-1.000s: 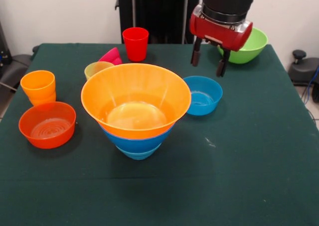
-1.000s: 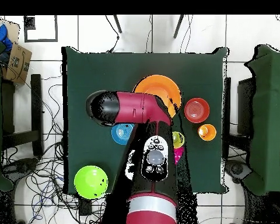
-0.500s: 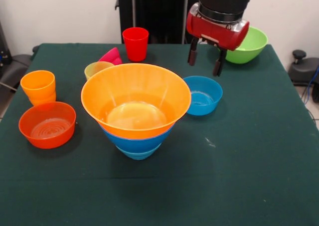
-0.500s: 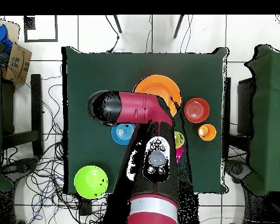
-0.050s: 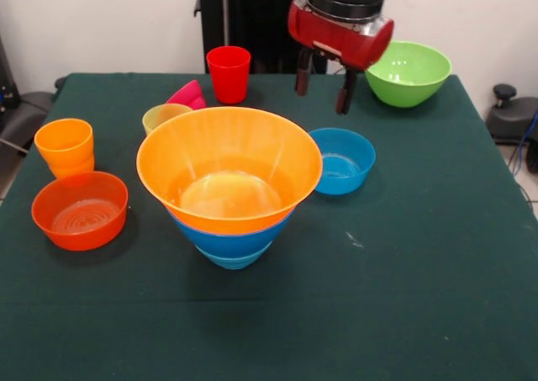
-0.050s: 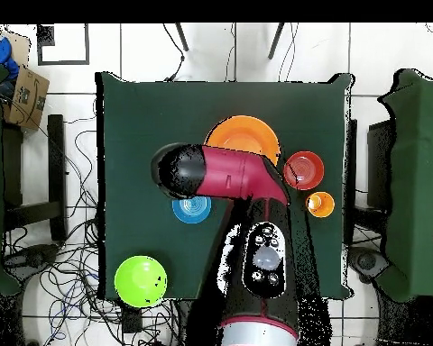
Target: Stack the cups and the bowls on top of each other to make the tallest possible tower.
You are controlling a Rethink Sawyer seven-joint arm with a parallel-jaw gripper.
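We see the gripper (image 5: 322, 85) raised above the table (image 5: 437, 255), its two dark fingers spread apart and grasping nothing. It hangs above the table near the small blue bowl; the lime green bowl (image 5: 408, 72) sits at a far corner. The tower (image 5: 229, 182) stands near the table's middle: a wide, glossy yellow-orange bowl (image 5: 229, 164) nested in a large blue bowl (image 5: 227, 236), a smaller light-blue one beneath. Just beside it rests the small blue bowl (image 5: 341, 160). Along one side edge stand a tapered orange-yellow cup (image 5: 65, 145) and a shallow, ribbed orange bowl (image 5: 80, 209). A yellow cup (image 5: 162, 115) and a magenta bowl (image 5: 188, 93) lie behind the tower.
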